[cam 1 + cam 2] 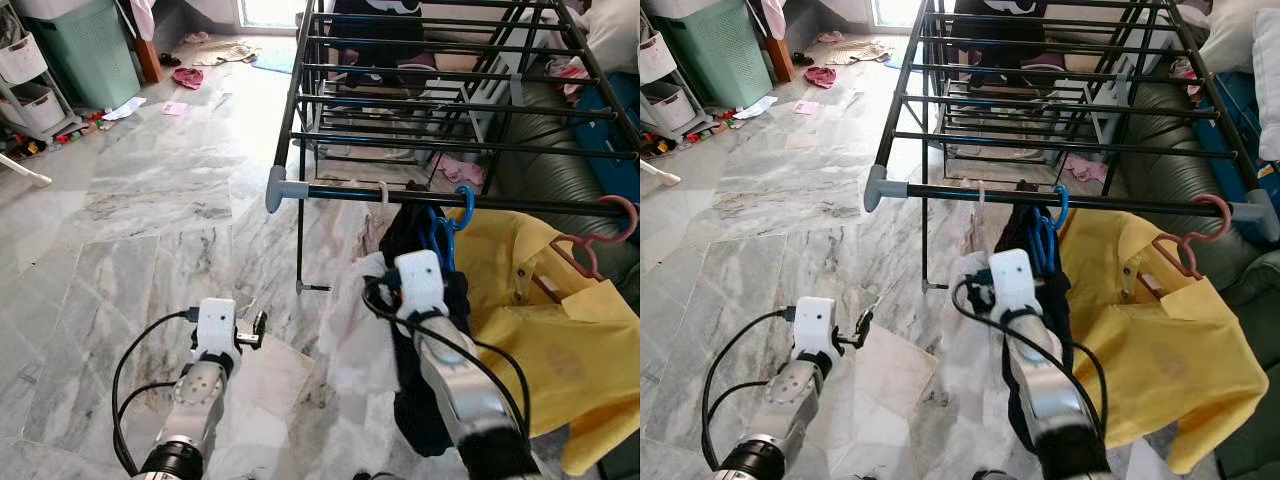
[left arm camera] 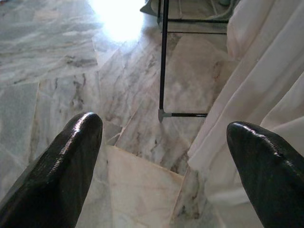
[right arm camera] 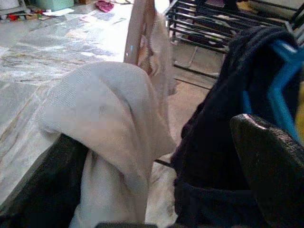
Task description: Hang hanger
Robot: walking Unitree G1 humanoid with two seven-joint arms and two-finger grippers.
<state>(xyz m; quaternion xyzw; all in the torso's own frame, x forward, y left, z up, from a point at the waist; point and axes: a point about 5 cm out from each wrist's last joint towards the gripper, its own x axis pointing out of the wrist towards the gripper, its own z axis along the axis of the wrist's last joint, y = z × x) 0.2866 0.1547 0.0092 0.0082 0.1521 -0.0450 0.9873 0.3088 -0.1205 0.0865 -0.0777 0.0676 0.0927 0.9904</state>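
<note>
A black drying rack (image 1: pixel 440 100) stands ahead; its front rail (image 1: pixel 520 201) ends in a grey cap. Three hangers hook over that rail: a pale hanger (image 1: pixel 383 196) with a white garment (image 3: pixel 118 123), a blue hanger (image 1: pixel 447 228) with a dark garment (image 3: pixel 213 118), and a pink hanger (image 1: pixel 612 226) with a yellow shirt (image 1: pixel 540 310). My right gripper (image 3: pixel 156 137) is raised just under the rail between the white and dark garments. It is open, and the white cloth is draped over one finger. My left gripper (image 2: pixel 161 156) hangs open well above the floor, holding nothing.
A rack leg (image 2: pixel 163 61) with a foot bar stands just ahead of the left gripper. A green laundry basket (image 1: pixel 85 50) and a white drawer cart (image 1: pixel 25 75) sit far left. Clothes (image 1: pixel 187 77) lie on the marble floor. A dark sofa (image 1: pixel 560 150) is to the right of the rack.
</note>
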